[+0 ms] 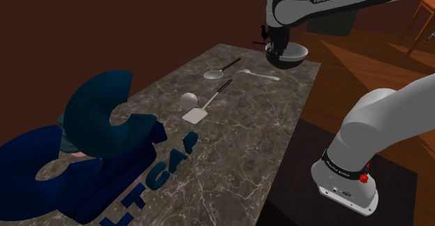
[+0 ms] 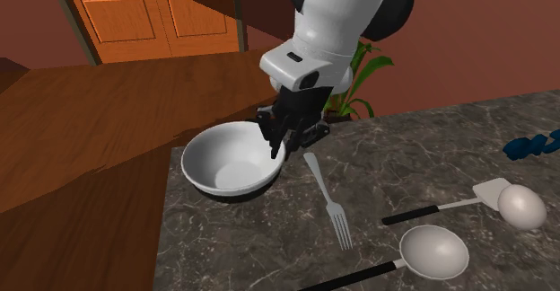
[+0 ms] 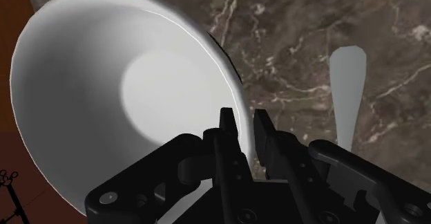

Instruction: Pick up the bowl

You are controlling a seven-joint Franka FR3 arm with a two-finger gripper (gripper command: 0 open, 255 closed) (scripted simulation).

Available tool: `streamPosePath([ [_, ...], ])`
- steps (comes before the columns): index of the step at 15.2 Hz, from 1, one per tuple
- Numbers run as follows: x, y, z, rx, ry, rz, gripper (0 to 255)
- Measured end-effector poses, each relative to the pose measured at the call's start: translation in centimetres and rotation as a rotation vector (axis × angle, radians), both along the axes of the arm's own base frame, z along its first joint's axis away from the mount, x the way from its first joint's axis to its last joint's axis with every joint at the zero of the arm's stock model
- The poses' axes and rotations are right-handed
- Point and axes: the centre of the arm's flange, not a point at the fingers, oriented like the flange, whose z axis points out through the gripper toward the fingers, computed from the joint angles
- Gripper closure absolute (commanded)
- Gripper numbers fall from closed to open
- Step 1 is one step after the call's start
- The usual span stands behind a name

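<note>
Bowl [image 2: 229,159] pinched by its rim at the worktop's [image 2: 431,154] corner

In the second exterior view the jaws are clamped over the white bowl's rim at its 3 o'clock, one inside and one outside. The bowl looks stiff, smooth and likely slippery, so a one-sided hold may let it tip.

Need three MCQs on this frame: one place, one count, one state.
1. Relative to the bowl, the fork in the second exterior view lies: A) inside it B) to its right C) behind it
2. Black-handled utensils on the table: A) two B) four C) none
3. The hand is: A) open, clear of the bowl B) shut on nothing C) shut on the bowl's rim

B: fork lies on the marble beside it. A: spatula and ladle. C: fingers clasp the rim in the wrist view.
</note>
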Motion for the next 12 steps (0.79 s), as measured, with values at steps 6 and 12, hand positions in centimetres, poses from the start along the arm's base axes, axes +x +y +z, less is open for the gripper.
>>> streamPosePath([
  [6, 0.1, 0.1, 3.2, 0.000, 0.000, 0.000, 255],
  [12, 0.0, 0.0, 6.1, 0.000, 0.000, 0.000, 255],
])
